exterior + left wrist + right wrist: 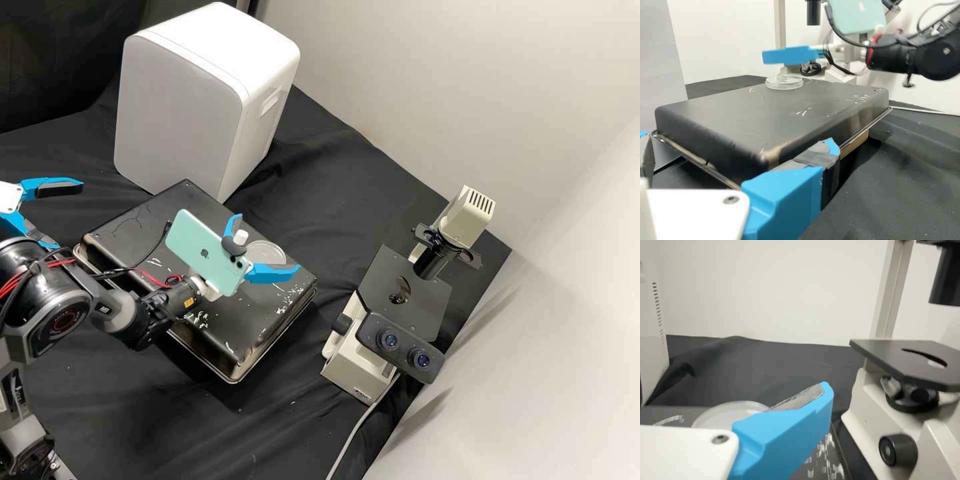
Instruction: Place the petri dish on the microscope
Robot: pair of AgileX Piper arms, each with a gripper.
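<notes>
The petri dish (266, 253) lies flat on the black tray (127, 227), between and just below the spread, empty fingers of the right gripper (268, 243), far nearer it than the left gripper (65, 213), likewise spread and empty, with the microscope (400, 293) farther ahead of the right gripper.

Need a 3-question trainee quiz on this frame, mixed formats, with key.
1. True or false: the clear round petri dish lies on the upturned black metal tray, apart from the white-and-black microscope.
2. The right gripper has its blue fingers: A) shut on the dish B) open, close by the dish C) over the microscope.
3. Fill in: the left gripper, beside the tray, has its fingers ___.
Key: 1 true; 2 B; 3 open.
</notes>
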